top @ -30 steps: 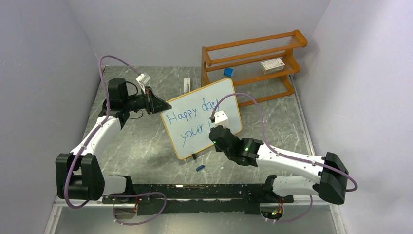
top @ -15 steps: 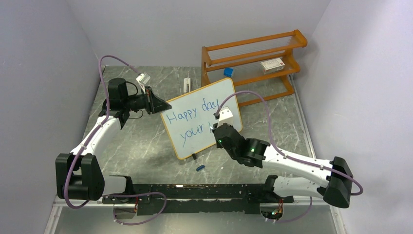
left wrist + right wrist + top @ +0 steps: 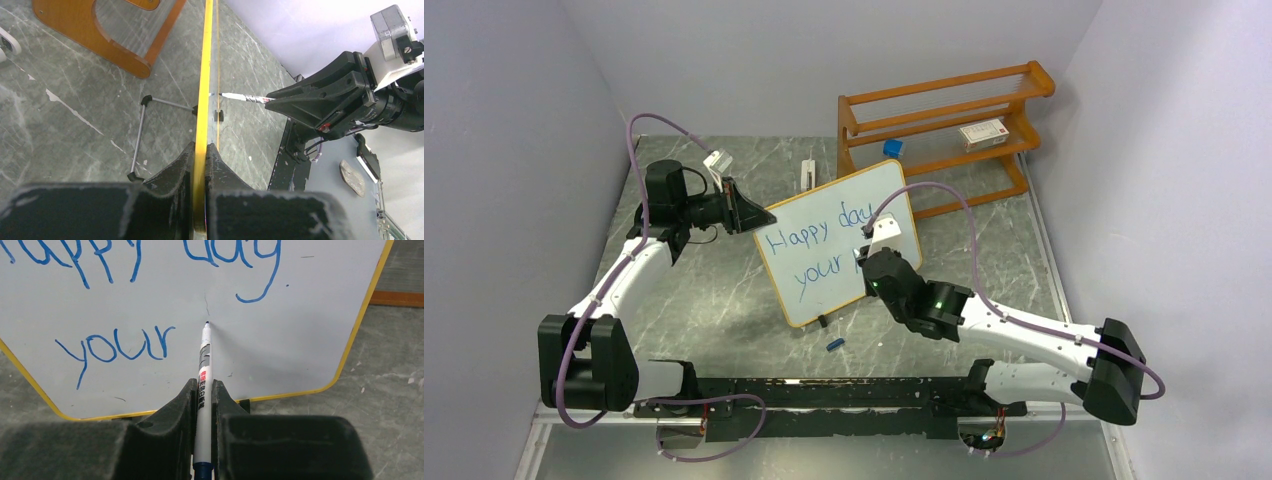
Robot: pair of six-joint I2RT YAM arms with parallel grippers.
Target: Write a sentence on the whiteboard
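Observation:
The whiteboard [image 3: 869, 190] stands tilted mid-table on small black feet. On it the blue sentence [image 3: 809, 250] reads "Happy day" above "your". My left gripper [image 3: 759, 218] is shut on the board's left edge, seen edge-on as a yellow strip [image 3: 204, 75] between the jaws of my left gripper [image 3: 205, 150]. My right gripper [image 3: 862, 262] is shut on a white marker [image 3: 204, 370]. Its tip touches the board right of "your" [image 3: 115, 347], below a faint thin stroke [image 3: 206, 302]. The marker also shows in the left wrist view [image 3: 245, 97].
An orange wooden rack [image 3: 944, 120] stands behind the board, with a white box [image 3: 982, 133] and a blue item [image 3: 892, 147] on it. A white object [image 3: 808, 172] lies at the back. A blue cap [image 3: 833, 344] lies near the board's foot. A wire stand [image 3: 142, 135] props the board.
My right gripper with the marker has shifted slightly up and to the right along the board. The left arm and the board have not moved.

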